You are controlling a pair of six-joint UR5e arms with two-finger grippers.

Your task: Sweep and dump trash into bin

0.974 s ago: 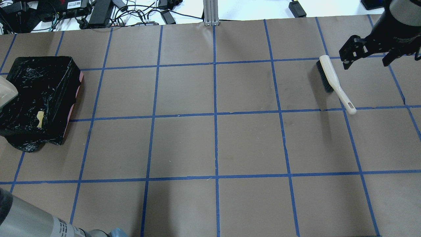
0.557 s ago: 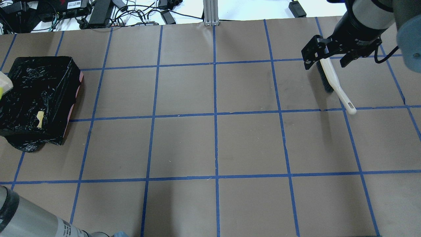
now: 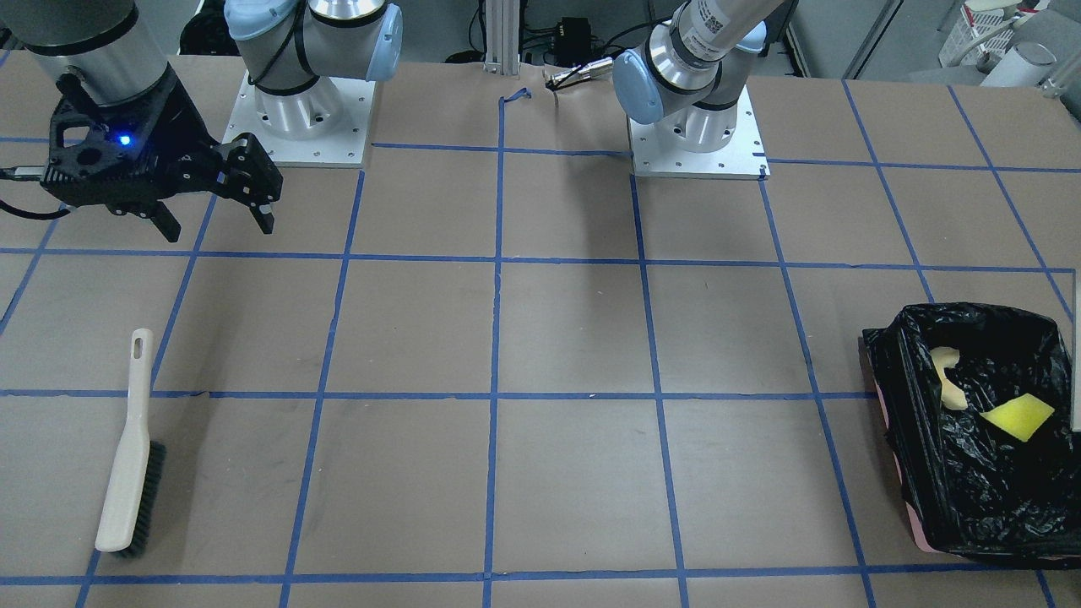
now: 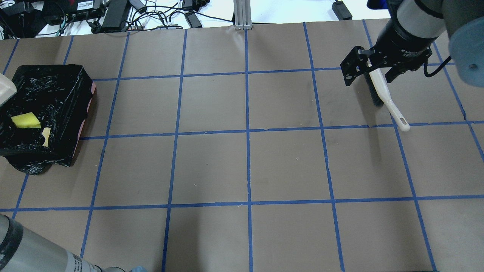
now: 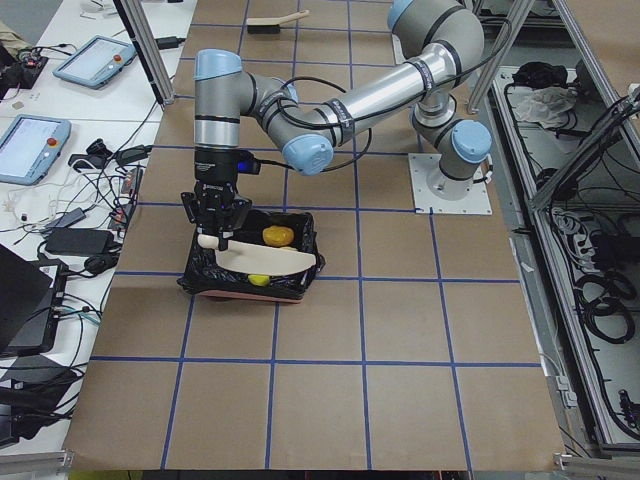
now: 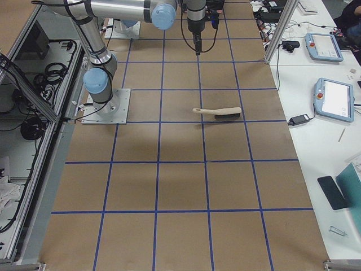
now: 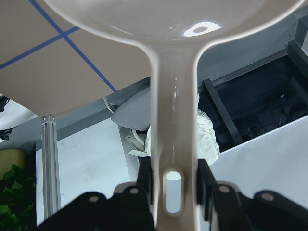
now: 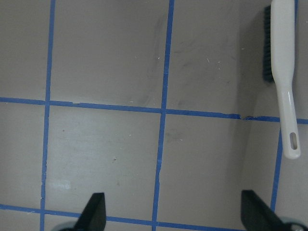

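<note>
Bin [image 4: 49,68] at table's [image 4: 211,170] 9 o'clock overhead, left rim cut off. Dustpan [image 5: 266,259] tilted over it, mostly out of frame; my left gripper [image 7: 173,180] clamps its handle. Right gripper [image 3: 216,226] hovers over brush [image 4: 383,94] at 2 o'clock, jaws spread, empty. Sponge [image 4: 25,120], bread [image 4: 46,136] in bin; lump [image 5: 278,236]: bin or pan, cannot tell.

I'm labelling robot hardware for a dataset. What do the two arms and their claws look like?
Right arm and left arm: silver-grey tubes, pale blue joint caps; the left bears a printed label. Right claw: black, two-fingered, with a blue light and black cable.
</note>
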